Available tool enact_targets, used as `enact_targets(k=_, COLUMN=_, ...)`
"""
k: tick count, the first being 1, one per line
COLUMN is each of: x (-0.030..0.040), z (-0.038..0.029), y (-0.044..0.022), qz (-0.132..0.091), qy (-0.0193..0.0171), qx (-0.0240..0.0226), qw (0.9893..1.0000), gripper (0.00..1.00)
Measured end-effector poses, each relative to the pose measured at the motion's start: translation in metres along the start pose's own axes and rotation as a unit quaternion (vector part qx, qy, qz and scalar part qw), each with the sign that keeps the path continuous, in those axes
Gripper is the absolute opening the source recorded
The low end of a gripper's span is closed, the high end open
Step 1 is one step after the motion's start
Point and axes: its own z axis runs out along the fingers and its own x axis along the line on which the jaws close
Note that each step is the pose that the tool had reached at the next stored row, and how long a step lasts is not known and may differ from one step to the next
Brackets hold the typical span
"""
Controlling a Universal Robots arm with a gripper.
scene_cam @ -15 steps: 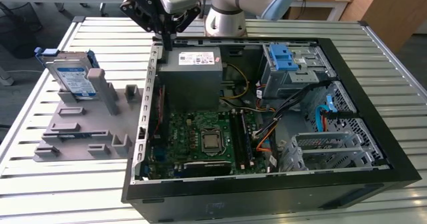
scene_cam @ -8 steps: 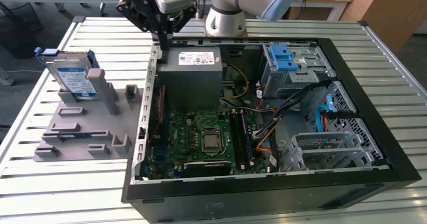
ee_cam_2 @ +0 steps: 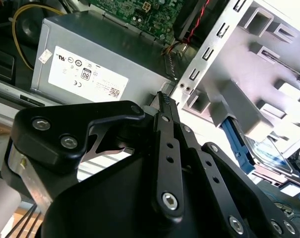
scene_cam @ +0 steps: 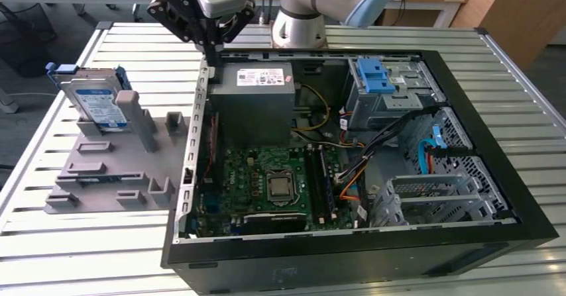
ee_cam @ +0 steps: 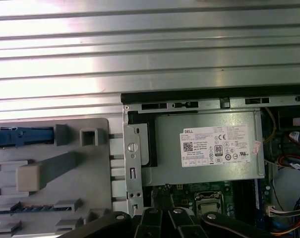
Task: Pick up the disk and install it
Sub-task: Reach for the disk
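The disk (scene_cam: 95,104) stands upright on its edge in a slot at the far corner of a grey fixture plate (scene_cam: 115,177), towards the exterior view's left. Its white-and-blue label faces the camera, its blue carrier frame wraps its edges, and a grey post (scene_cam: 129,117) stands just against its near face. In the first wrist view the disk (ee_cam: 22,136) shows edge-on as a blue strip on the fixture, and in the second wrist view a part of its label (ee_cam_2: 271,151) shows behind a grey block. The gripper (scene_cam: 215,51) hangs in the air above the back corner of the open computer case (scene_cam: 354,256), over the case wall between the fixture and the power supply (scene_cam: 256,100). It is well apart from the disk and touches nothing. Its jaws look brought together to one narrow tip, with nothing held between them; the second wrist view shows that tip (ee_cam_2: 162,96) in front of the power supply's labelled face (ee_cam_2: 85,69). Inside the case lie the green motherboard (scene_cam: 270,180) and, towards the exterior view's right, a grey drive cage with a blue latch (scene_cam: 378,77). Case and fixture both rest on a slatted metal table (scene_cam: 89,256).
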Motion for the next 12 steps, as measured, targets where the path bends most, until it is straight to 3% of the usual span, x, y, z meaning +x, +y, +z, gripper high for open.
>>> enact_targets(k=12, x=0.0098, z=0.0000, y=-0.0005, qz=0.000, qy=0.0000, qx=0.0000, qw=1.0000, gripper=0.11)
